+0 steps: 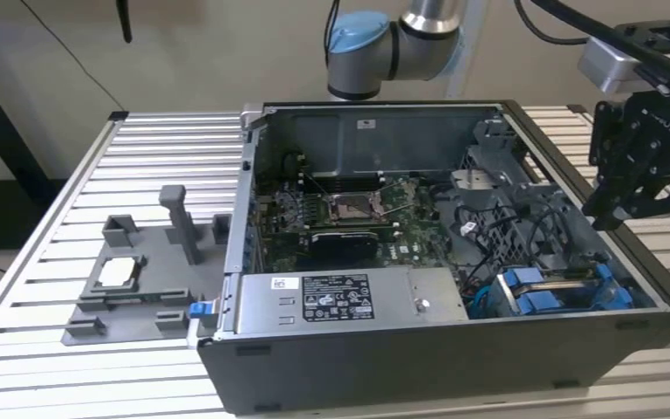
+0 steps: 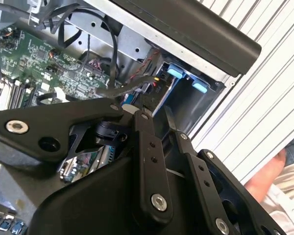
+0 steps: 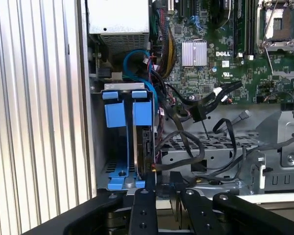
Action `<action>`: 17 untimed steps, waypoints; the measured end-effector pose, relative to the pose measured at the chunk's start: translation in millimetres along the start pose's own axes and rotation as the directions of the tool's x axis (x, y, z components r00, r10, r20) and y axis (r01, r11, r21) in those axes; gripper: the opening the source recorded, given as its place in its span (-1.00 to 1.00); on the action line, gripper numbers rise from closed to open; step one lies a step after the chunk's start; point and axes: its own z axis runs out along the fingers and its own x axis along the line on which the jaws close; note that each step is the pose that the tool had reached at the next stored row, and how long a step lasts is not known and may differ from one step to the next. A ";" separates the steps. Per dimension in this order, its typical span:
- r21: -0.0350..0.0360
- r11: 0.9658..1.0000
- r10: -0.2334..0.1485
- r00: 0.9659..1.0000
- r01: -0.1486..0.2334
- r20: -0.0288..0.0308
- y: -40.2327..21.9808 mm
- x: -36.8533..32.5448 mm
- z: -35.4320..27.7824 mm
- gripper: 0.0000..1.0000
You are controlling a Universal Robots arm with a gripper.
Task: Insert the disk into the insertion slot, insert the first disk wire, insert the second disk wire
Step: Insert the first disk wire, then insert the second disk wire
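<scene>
1. The gripper (image 1: pixel 605 218) hangs over one end of the open computer case (image 1: pixel 428 367). Its fingers are slightly apart.
2. Just ahead of it, in the first wrist view, the disk (image 3: pixel 146 147) stands on edge in its blue frame, inside the drive cage (image 3: pixel 118 87).
3. Beside the cage, black cables (image 3: pixel 186 147) loop across the case floor. One ends in a black plug (image 3: pixel 200 113) that sits apart from the disk.
4. Farther on lies the green motherboard (image 3: pixel 225 29) with a silver heat sink (image 3: pixel 193 53).
5. Beyond the cage's far end is the grey power supply (image 3: pixel 118 17).
6. Farthest away, outside the case, a grey fixture (image 1: pixel 137 279) rests on the slatted table (image 1: pixel 160 148).
</scene>
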 end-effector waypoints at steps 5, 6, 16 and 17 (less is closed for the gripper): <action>0.000 1.000 0.001 1.000 -0.001 0.000 2.8 -7.4 0.3 -0.47; 0.000 1.000 0.001 1.000 -0.001 0.000 3.3 -8.8 0.4 -0.47; 0.000 1.000 0.002 1.000 -0.002 0.000 11.5 -21.7 0.8 -0.47; 0.000 1.000 0.002 1.000 -0.002 0.000 12.9 -22.0 0.8 -0.47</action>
